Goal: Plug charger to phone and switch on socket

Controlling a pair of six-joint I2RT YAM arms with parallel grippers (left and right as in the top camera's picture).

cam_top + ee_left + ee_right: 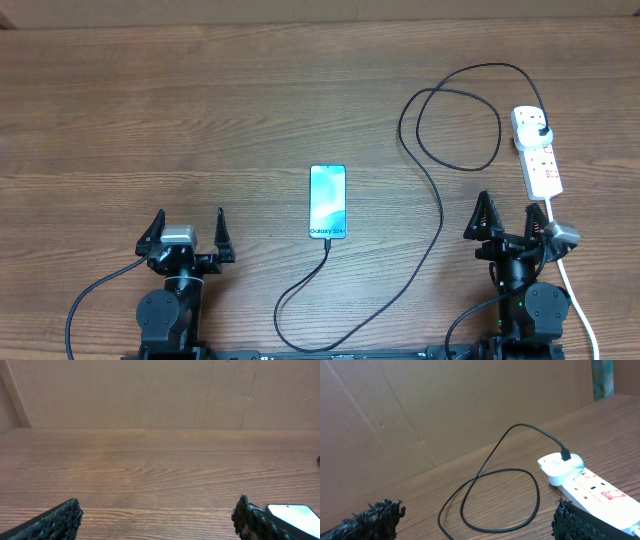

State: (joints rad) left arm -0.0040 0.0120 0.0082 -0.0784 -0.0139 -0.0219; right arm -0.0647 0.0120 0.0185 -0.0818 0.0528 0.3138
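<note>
the phone (327, 202) is lying between the left claw (189, 220) and the right claw (510, 206), both standing wide open and empty. the socket (537, 152) is lying just beyond the right claw, with the charger (441, 212) running from it to the phone.

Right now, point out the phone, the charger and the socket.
phone (327, 202), overhead view, middle of its screen.
charger (440, 215), overhead view, cable stretch right of the phone.
socket (545, 172), overhead view, white strip body by the red marks.
</note>
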